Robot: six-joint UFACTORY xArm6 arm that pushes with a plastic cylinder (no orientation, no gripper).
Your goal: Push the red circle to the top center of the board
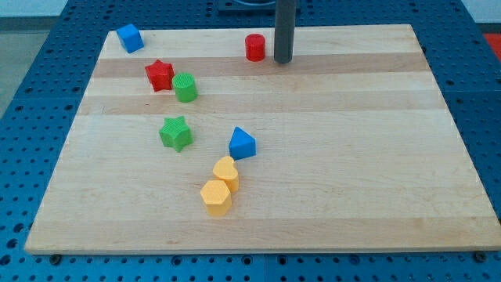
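Camera view shows a wooden board (pixel 352 196) lying on a blue table (pixel 23 47). Nearest to the camera, two yellow blocks (pixel 220 186) touch each other, left of the board's middle; one is a hexagon, the other a heart. A little farther and to the right is the blue triangle (pixel 242 143). To the left of it stands the green star (pixel 176 132). Farther, the green cylinder (pixel 185 87) touches the red star (pixel 159 75) on its left. At the far left corner sits a blue block (pixel 130 37) with slanted faces. At the far edge, near the centre, stands the red circle (pixel 255 47). My tip (pixel 282 60) is just to the right of it, very near; I cannot tell if they touch. The rod has nothing to grasp with and holds no block.
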